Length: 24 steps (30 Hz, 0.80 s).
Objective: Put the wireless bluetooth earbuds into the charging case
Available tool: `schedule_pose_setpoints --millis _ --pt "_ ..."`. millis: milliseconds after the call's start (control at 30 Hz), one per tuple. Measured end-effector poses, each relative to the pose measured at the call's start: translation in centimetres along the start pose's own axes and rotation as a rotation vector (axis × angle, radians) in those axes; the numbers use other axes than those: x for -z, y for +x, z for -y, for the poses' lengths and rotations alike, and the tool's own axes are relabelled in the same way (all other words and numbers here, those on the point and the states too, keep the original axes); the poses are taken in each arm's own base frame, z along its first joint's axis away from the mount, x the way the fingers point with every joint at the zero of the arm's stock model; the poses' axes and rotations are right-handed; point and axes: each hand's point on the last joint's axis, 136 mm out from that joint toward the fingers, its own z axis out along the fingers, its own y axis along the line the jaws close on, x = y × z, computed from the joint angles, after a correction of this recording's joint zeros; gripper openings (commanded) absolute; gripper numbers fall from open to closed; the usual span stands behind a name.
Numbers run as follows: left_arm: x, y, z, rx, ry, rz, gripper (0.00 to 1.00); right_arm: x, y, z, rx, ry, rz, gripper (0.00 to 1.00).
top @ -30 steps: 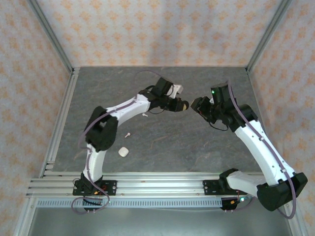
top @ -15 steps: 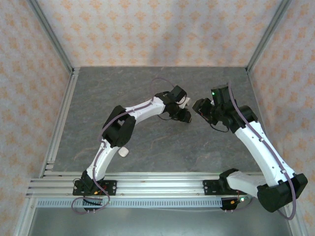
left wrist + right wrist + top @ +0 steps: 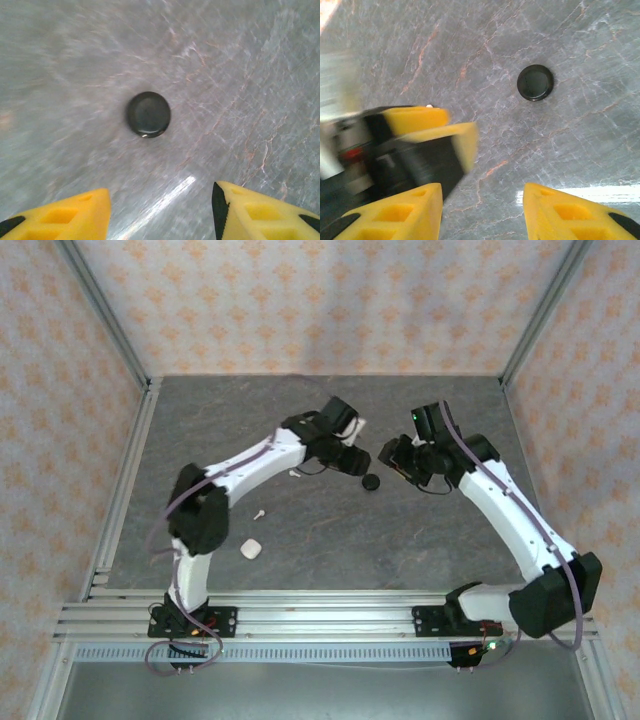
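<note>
A round black case [image 3: 371, 482] lies flat and closed on the grey table, and it is also under my left wrist camera [image 3: 148, 114] and right wrist camera [image 3: 535, 82]. My left gripper [image 3: 350, 460] hovers just left of it, open and empty, yellow fingers [image 3: 60, 215] spread wide. My right gripper [image 3: 392, 454] stands just right of the case, also open and empty. In the right wrist view the left gripper's blurred fingers [image 3: 462, 140] sit close on the left. Two white earbuds [image 3: 294, 473] [image 3: 258, 512] lie between the arms. The black earbuds are hidden.
A small white case [image 3: 250, 549] lies near the front left. Another white object [image 3: 358, 424] sits behind the left wrist. Metal frame posts and patterned walls bound the table [image 3: 330, 540] on three sides.
The left gripper swung right with the black case, let it go and pulled back left. The case now lies on the table. The right gripper shifted slightly left.
</note>
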Motion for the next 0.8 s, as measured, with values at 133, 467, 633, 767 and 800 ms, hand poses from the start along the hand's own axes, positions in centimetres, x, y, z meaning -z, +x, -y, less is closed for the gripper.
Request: schedule_pose_setpoints --millis 133,467,633,767,800 --pt "6.0 1.6 -5.1 0.11 -0.126 0.092 0.56 -1.3 0.1 -1.5 0.051 0.0 -0.043 0.47" --pt "13.3 16.3 -15.4 0.589 -0.42 0.108 0.59 -8.6 6.3 -6.3 0.289 0.038 -0.273 0.47" --pt "12.2 23.5 -16.1 0.848 -0.439 0.035 0.59 -10.8 8.6 -6.8 0.321 0.051 -0.354 0.47" --pt "10.5 28.0 -16.2 1.018 -0.445 -0.047 0.59 -10.9 8.6 -6.7 0.318 0.048 -0.358 0.47" --pt "10.4 28.4 -16.2 1.042 -0.446 -0.055 0.59 -10.9 8.5 -6.7 0.319 0.05 -0.358 0.47"
